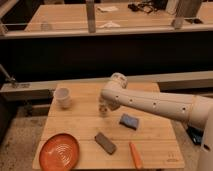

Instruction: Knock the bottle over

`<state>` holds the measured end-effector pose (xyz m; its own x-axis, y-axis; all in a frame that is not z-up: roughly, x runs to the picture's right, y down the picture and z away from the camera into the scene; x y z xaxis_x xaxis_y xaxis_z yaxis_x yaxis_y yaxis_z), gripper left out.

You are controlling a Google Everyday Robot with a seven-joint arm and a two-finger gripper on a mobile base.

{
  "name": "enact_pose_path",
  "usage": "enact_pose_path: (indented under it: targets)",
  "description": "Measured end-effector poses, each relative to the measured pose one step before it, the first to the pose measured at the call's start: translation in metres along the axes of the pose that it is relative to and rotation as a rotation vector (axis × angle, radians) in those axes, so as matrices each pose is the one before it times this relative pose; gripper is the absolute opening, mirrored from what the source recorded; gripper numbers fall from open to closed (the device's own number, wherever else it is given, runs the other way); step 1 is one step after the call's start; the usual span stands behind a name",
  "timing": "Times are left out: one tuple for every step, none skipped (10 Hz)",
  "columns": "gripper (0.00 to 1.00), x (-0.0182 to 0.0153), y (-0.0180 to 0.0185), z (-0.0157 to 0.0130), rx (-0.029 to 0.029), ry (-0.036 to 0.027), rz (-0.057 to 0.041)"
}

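Note:
The bottle (103, 111) is small, slim and pale, and stands upright near the middle of the wooden table (155, 145). Its top is hidden behind the end of my white arm. My arm reaches in from the right, and the gripper (107, 102) is at the bottle's upper part, right against it or just behind it. The wider white cup (63, 97) stands to the bottle's left, apart from it.
An orange plate (59, 151) lies at the front left. A dark grey block (105, 143) lies in front of the bottle. A blue sponge (129, 121) lies to its right. An orange stick-shaped object (135, 155) lies near the front edge. A dark counter stands behind the table.

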<state>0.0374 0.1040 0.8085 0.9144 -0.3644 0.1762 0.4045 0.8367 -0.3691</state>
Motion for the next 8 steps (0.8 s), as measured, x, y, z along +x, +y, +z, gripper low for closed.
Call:
enact_pose_path:
  targets:
    - [0.14,-0.00242,-0.00159,-0.00037,0.00394,0.00109,-0.00652]
    - [0.14,-0.00185,-0.00145,-0.00064,0.00367,0.00148,-0.00534]
    - [0.14,-0.00188,-0.00145,-0.00086,0.00469,0.00100,-0.00507]
    - [0.14,-0.00133,-0.00007,-0.00081,0.00251,0.00039,-0.00333]
    - [0.14,-0.00045,-0.00035,-0.00029,0.00257,0.00081,-0.00173]
    - [0.14,-0.00032,-0.00013,-0.00015,0.00173,0.00014,-0.00063]
    - [0.14,-0.00124,-0.00129,-0.00065,0.00345,-0.00077,-0.00316]
    - [0.14,-0.00147,-0.00023,-0.00034,0.00287,-0.00064,-0.00452]
